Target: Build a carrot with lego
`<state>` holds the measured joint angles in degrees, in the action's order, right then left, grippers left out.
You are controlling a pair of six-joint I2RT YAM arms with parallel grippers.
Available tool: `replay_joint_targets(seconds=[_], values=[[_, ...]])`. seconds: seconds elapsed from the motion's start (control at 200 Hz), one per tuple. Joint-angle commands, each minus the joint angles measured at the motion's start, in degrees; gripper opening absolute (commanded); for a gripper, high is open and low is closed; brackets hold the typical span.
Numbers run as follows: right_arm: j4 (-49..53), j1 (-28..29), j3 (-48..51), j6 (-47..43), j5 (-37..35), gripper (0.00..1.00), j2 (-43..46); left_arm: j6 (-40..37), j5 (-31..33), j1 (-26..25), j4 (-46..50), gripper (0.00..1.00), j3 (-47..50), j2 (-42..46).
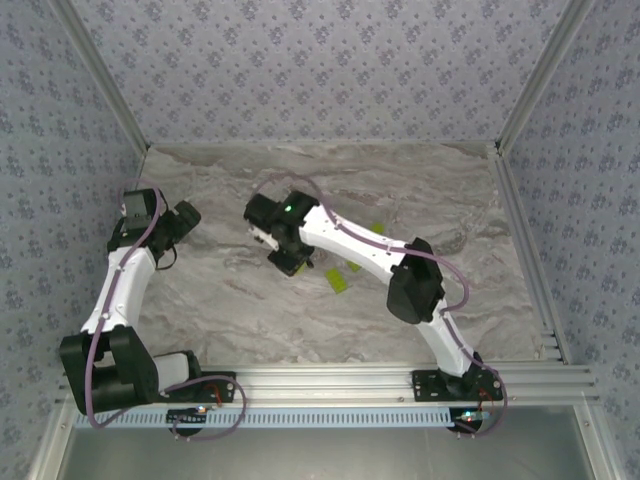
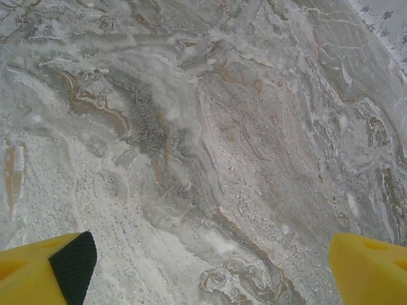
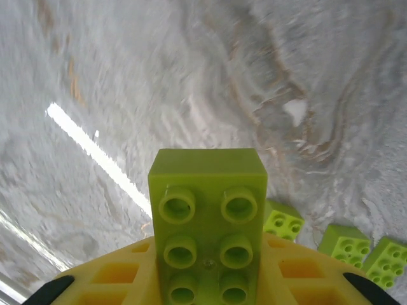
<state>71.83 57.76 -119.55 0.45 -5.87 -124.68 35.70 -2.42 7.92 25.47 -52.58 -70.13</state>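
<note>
On the marble table point(image 1: 300, 330): a bare, grey-veined slab inside patterned walls, with both arms reaching over it from the near rail.
Left arm point(image 1: 120, 290): bent over the table's left side, well apart from the bricks.
Right arm point(image 1: 370, 250): stretched toward the middle, its wrist near the loose pieces.
Left gripper point(image 2: 210, 279): yellow fingers spread wide, nothing between them, bare marble beneath.
Right gripper point(image 1: 288, 258): pressed together on one lime-green brick, held off the surface.
Held brick point(image 3: 206, 216): two studs wide, studs facing the wrist camera; its near end is sunk between the yellow fingers and its far end sticks out past them.
Loose lego point(image 3: 343, 244): three lime-green pieces lying studs-up close together on the table, right of the held one in the right wrist view.
Carrot: no joined build can be made out, so the task looks to be at an early stage.
Handling: probably light, rigid, smooth plastic. The flat walls may be slippery, so grip squarely across opposite side walls. That leaves the studs and underside free for pressing on. A slight tilt could twist so small a piece loose or misalign its studs.
</note>
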Motion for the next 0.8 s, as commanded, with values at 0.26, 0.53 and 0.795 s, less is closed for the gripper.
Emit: replay_joint_targets(seconds=[0.26, 0.53, 0.795], values=[[-11.1, 1.8, 15.5, -10.9, 5.8, 0.34, 3.3, 0.5, -1.3, 0.4, 0.5, 0.95, -1.8, -0.5], [-15.5, 1.2, 18.9, -10.8, 8.0, 0.36, 3.0, 0.3, -1.0, 0.4, 0.5, 0.95, -1.7, -0.8], [-16.2, 0.4, 20.5, -9.9, 6.7, 0.41, 2.2, 0.3, -1.0, 0.4, 0.5, 0.95, -1.7, -1.0]])
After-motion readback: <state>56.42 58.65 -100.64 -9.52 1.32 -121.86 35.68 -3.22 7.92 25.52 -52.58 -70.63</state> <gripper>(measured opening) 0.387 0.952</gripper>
